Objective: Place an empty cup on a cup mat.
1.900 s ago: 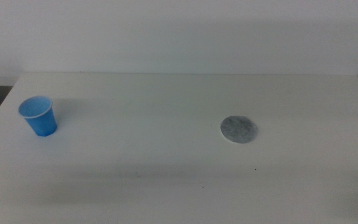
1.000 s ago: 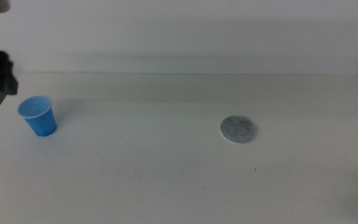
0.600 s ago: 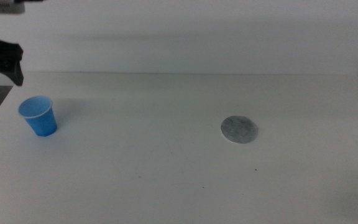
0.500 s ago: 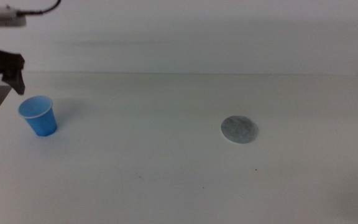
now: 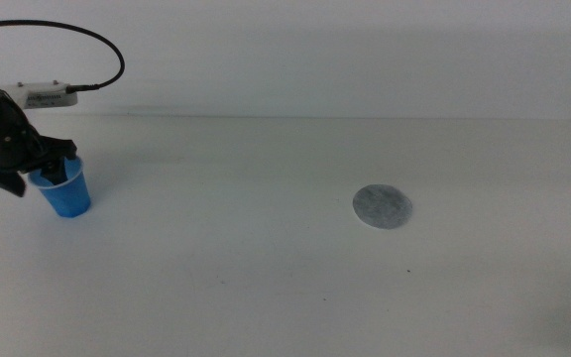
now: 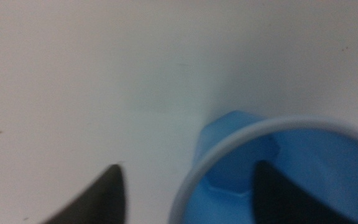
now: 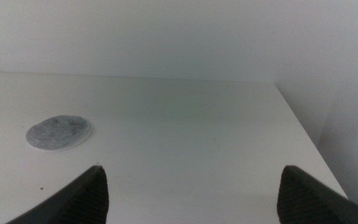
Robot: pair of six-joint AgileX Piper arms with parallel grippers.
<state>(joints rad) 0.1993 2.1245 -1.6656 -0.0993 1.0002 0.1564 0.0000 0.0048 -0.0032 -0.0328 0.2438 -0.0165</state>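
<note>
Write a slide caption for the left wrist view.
Open left gripper straddles the blue cup rim, one jaw inside, one outside.

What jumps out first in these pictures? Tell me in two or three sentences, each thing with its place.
The bright blue cup stands upright at the table's far left, the only strong colour there. The left hand is down at the cup's rim, open, with one jaw inside the cup and one outside its wall. The grey cup mat lies bare right of centre; the right hand waits open, off to the right.
</note>
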